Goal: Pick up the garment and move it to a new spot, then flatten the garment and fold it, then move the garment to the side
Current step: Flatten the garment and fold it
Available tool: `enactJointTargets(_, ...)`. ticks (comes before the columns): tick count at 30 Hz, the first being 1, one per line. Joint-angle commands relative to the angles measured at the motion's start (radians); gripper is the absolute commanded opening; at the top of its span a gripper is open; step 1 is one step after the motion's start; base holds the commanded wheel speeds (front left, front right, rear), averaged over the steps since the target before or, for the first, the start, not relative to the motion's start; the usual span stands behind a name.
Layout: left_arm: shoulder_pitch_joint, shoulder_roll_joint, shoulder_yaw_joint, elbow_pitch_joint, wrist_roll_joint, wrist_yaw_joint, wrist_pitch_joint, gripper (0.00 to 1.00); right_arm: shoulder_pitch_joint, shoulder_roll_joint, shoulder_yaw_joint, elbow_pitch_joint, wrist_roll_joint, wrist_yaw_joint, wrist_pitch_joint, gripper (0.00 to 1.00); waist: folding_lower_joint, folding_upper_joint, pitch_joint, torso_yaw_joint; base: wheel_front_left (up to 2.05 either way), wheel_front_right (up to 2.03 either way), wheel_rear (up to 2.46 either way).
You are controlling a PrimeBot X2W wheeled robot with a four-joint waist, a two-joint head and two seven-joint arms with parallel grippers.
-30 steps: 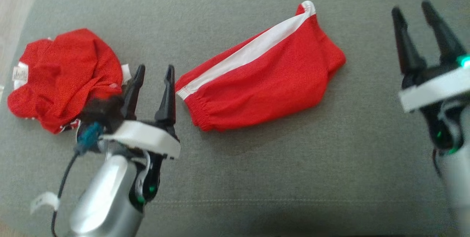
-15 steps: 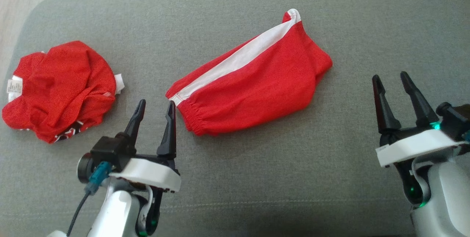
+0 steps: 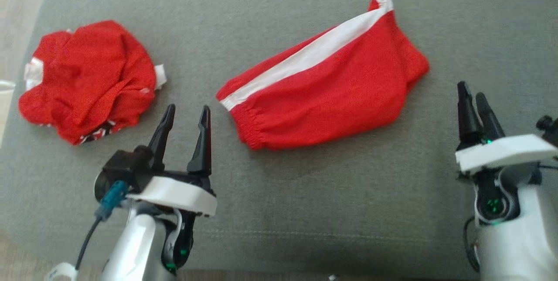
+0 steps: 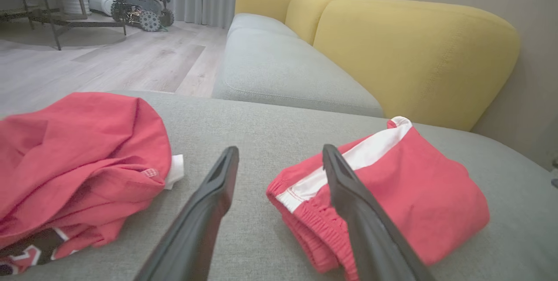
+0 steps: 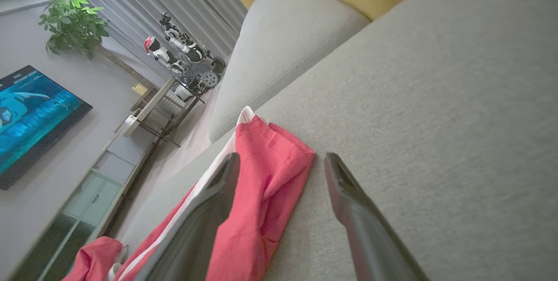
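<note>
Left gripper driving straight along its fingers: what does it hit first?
Probably the elastic end of the folded red shorts with the white stripe. The left gripper aims into the gap beside the crumpled red garment, with one finger crossing the shorts' edge. Depth is unclear.

Left jaws: two long black fingers [image 3: 202,141], tapering to narrow tips.
Right jaws: matching black fingers [image 3: 465,115].
Left wrist plate [image 3: 174,194]: white, flat, rounded edge; a black camera housing [image 3: 122,170] beside it.
Right wrist plate [image 3: 505,152]: white, same shape.
Connector [image 3: 111,200]: teal plug on a thin black cable [image 3: 85,246].
Forearms: glossy silver-white shells, left [image 3: 135,246] and right [image 3: 518,246].
Lights: small green glows in the dark wrist joints.
</note>
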Motion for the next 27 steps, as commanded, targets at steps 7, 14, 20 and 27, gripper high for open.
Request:
enactJointTargets(7, -0.078, 0.002, -0.005, -0.049, -0.034, 0.020, -0.012, 1.00, -0.157, 0.030, -0.110, 0.113, 0.108, 0.007, 0.124, 1.00, 0.0000, -0.0001, 0.081, 0.096, 0.00, 0.00, 0.00)
enactJointTargets(14, -0.100, 0.002, -0.022, -0.062, -0.035, 0.065, -0.012, 1.00, -0.263, 0.038, -0.193, 0.227, 0.088, 0.007, 0.210, 1.00, 0.0000, -0.0001, 0.129, 0.148, 0.00, 0.00, 0.00)
enactJointTargets(20, -0.108, 0.002, -0.045, -0.072, -0.044, 0.079, -0.012, 1.00, -0.302, 0.041, -0.217, 0.276, 0.069, 0.007, 0.254, 1.00, 0.0000, -0.0001, 0.144, 0.168, 0.00, 0.00, 0.00)
enactJointTargets(27, -0.122, 0.001, -0.065, -0.079, -0.052, 0.090, -0.012, 1.00, -0.347, 0.044, -0.210, 0.330, 0.030, 0.007, 0.329, 1.00, 0.0000, -0.0001, 0.161, 0.180, 0.00, 0.00, 0.00)
